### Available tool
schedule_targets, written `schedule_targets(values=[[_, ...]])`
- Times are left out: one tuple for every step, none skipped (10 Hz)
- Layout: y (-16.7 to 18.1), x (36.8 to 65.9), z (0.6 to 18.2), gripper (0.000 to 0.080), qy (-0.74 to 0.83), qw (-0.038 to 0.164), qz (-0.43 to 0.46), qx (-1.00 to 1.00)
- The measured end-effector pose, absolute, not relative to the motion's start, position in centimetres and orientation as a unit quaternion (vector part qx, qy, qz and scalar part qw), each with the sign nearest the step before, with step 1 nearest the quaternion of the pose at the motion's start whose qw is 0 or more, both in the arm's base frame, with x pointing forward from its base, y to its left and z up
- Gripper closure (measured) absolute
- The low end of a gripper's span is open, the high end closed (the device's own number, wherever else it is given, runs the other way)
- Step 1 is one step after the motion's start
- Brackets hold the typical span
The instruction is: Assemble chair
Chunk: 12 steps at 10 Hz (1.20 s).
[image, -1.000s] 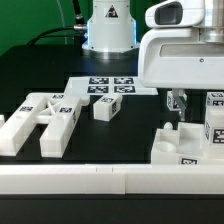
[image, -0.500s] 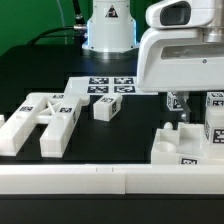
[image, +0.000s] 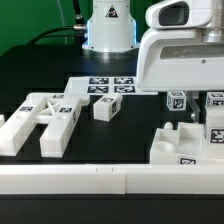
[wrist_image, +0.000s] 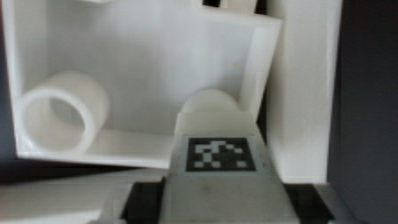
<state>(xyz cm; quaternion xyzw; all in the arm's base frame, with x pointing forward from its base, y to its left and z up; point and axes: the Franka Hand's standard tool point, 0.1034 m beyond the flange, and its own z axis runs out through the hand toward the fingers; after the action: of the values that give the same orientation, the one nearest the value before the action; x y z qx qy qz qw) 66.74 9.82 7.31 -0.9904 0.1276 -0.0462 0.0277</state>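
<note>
My gripper (image: 176,103) hangs under the big white wrist housing at the exterior view's right. It is shut on a small white chair piece (image: 176,99) with a square tag, standing on the white seat block (image: 172,145). In the wrist view the tagged piece (wrist_image: 217,150) fills the space between my dark fingers (wrist_image: 143,200), and my gripper (wrist_image: 217,205) is closed on it. Below it lies the seat block's recessed face (wrist_image: 160,60) with a round peg (wrist_image: 63,118). Another tagged white piece (image: 214,118) stands beside the block.
A large white A-shaped chair part (image: 45,120) lies at the exterior view's left. A small tagged white block (image: 105,108) sits mid-table. The marker board (image: 110,86) lies behind it. A white rail (image: 100,182) runs along the front. The robot base (image: 108,30) stands at the back.
The gripper has closed on the tagged piece under the wrist housing. The seat block has shifted slightly left; the other parts have not moved.
</note>
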Motion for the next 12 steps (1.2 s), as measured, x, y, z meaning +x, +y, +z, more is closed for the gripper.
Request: schedule_targets(values=[[9.9,66.7,7.3,0.0511,0.155,0.03,-0.045,-0.986],[10.2,66.7,7.3,0.0511,0.237,0.037,-0.042,-0.97],[10.7,66.6,7.3,0.0511,0.309,0.042,-0.039,-0.949],[11.1,66.5,7.3,0.051,0.366,0.046,-0.035,-0.929],[11.1,66.5,7.3,0.051,0.413,0.051,-0.031,-0.909],[11.2,66.5,7.3,0.0509,0.447,0.053,-0.029,-0.893],[11.2,66.5,7.3,0.0509,0.497,0.059,-0.024,-0.865],[11.3,66.5,7.3,0.0509,0.539,0.062,-0.02,-0.84],[11.3,66.6,7.3,0.0509,0.584,0.064,-0.017,-0.809],[11.5,66.6,7.3,0.0509,0.614,0.065,-0.015,-0.787],[11.5,66.5,7.3,0.0509,0.628,0.064,-0.011,-0.775],[11.5,66.6,7.3,0.0509,0.654,0.065,-0.009,-0.753]])
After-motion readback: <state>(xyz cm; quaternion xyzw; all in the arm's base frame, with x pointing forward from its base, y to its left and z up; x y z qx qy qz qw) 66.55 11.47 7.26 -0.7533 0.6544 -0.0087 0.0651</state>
